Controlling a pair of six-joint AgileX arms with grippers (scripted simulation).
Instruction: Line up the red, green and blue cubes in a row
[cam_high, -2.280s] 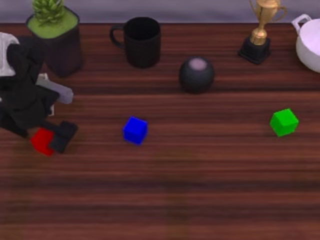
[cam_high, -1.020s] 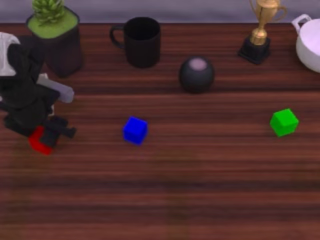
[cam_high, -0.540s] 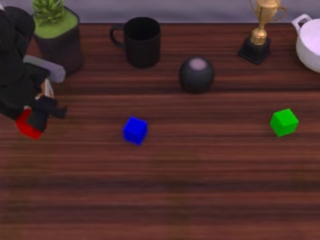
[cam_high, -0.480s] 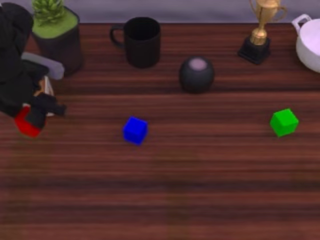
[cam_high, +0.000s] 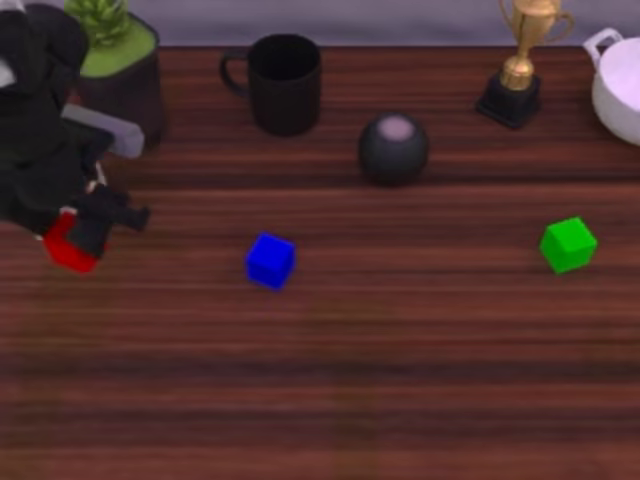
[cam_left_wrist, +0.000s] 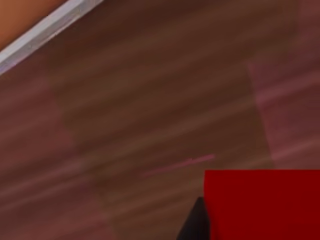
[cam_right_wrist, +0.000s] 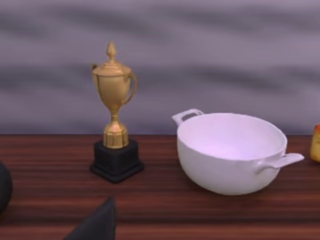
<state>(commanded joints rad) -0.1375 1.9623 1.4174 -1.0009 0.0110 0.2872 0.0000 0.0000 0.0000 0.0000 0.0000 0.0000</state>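
My left gripper (cam_high: 84, 230) is at the table's left edge, shut on the red cube (cam_high: 66, 246). In the left wrist view the red cube (cam_left_wrist: 265, 205) fills the corner, with one dark fingertip (cam_left_wrist: 198, 225) pressed against its side and bare wood beyond it. The blue cube (cam_high: 270, 260) rests on the table left of centre, to the right of the held cube. Far to the right lies the green cube (cam_high: 568, 244), on its own. My right arm is out of the top view; its wrist view faces the back right of the table.
Along the back stand a potted plant (cam_high: 118, 62), a black mug (cam_high: 284, 84), a dark ball (cam_high: 394, 148), a gold trophy (cam_high: 520, 62) and a white bowl (cam_high: 618, 92). An orange-topped box edge (cam_left_wrist: 30, 22) shows in the left wrist view.
The left gripper closed on the red cube, raised it off the table and carried it back and left; in the last half second it shifted slightly right. Blue and green cubes stayed put.
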